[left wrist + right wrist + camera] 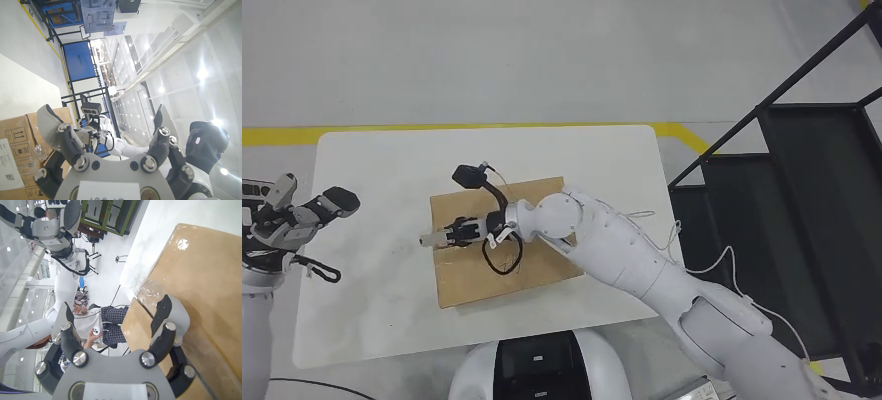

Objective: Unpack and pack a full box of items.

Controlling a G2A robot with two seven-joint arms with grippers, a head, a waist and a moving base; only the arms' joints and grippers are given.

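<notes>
Top view: the box [472, 285] sits at the middle of the table [372, 300]. Its flaps are closed and its top face is flat. The right arm [642, 260] comes in from the robot's right and lies across the box top. The right gripper [437, 238] is at the box's left edge and points toward the table's left side.

Right wrist view:
- The right gripper is released, with its fingers spread wide and nothing between them.
- One finger [164, 313], dark pad facing inward, lies close over the box top, just beside the flap seam [145, 310]. Whether it touches the cardboard cannot be determined.
- The other finger [64, 317] stands off from the box, with the room behind it.
- Clear tape [149, 289] covers the seam. It is glossy and wrinkled where it meets the box edge.

Left wrist view:
- The left gripper [103, 113] is also released, with both fingers spread and nothing held.
- A corner of the box appears beside one finger.
- The box's side panel carries a white label [9, 157] and printed handling symbols.
- A scrap of clear film [38, 150] clings to that panel near the corner.
- Farther off, the right gripper is above the box top.

In the top view, the left gripper is over the table's left edge, well apart from the box.
</notes>
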